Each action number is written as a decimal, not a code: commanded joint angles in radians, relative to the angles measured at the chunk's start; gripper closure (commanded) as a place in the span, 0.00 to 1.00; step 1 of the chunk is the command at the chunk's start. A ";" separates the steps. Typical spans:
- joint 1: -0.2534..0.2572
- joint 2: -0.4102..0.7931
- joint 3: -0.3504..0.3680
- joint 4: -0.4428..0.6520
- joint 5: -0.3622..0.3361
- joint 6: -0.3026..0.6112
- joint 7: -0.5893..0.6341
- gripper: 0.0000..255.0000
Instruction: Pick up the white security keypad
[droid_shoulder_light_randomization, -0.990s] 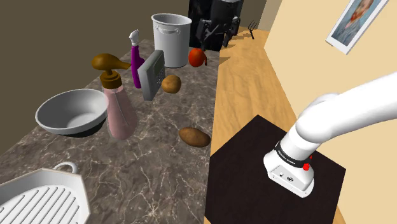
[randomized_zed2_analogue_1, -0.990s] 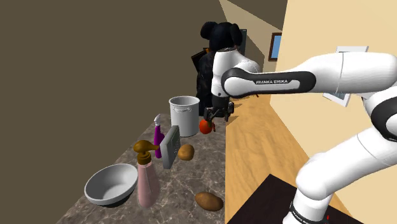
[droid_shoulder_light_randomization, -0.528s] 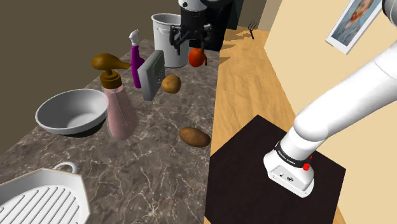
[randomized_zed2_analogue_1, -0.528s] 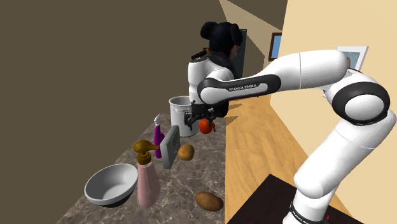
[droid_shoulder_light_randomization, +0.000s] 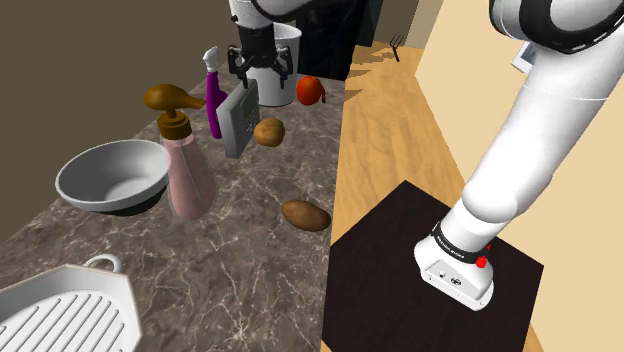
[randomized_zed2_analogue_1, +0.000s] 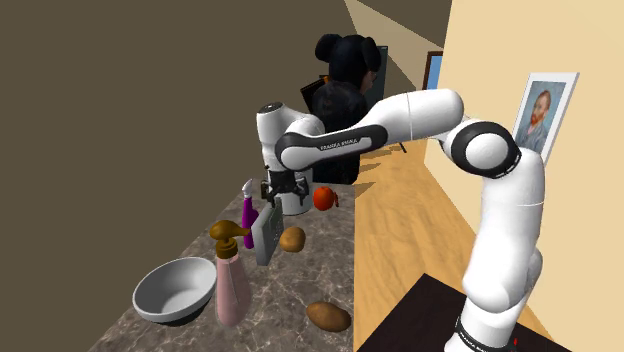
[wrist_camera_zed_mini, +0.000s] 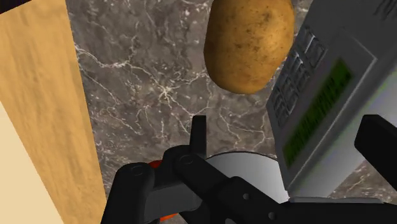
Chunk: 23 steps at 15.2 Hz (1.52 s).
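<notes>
Your white Franka arm with dark joints (droid_shoulder_light_randomization: 540, 130) is standing tall over its base, bending at the elbow and stretching far toward the second exterior view's left. The wrist is turning the all-black two-finger gripper (randomized_zed2_analogue_1: 285, 197) to point downward. Its two fingers (wrist_camera_zed_mini: 198, 132) are standing wide apart and are clasping nothing.

Marbled counter (droid_shoulder_light_randomization: 250, 262): bowl (droid_shoulder_light_randomization: 112, 176), pump bottle (droid_shoulder_light_randomization: 187, 172), spray bottle (droid_shoulder_light_randomization: 213, 100), keypad (droid_shoulder_light_randomization: 238, 122), pot (droid_shoulder_light_randomization: 286, 72), tomato (droid_shoulder_light_randomization: 310, 91).
</notes>
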 joint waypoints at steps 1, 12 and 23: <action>0.040 0.109 -0.006 0.102 -0.067 -0.037 0.093 0.00; 0.152 0.362 -0.071 0.330 -0.183 -0.075 0.249 0.00; 0.148 0.362 -0.072 0.308 -0.185 -0.055 0.256 1.00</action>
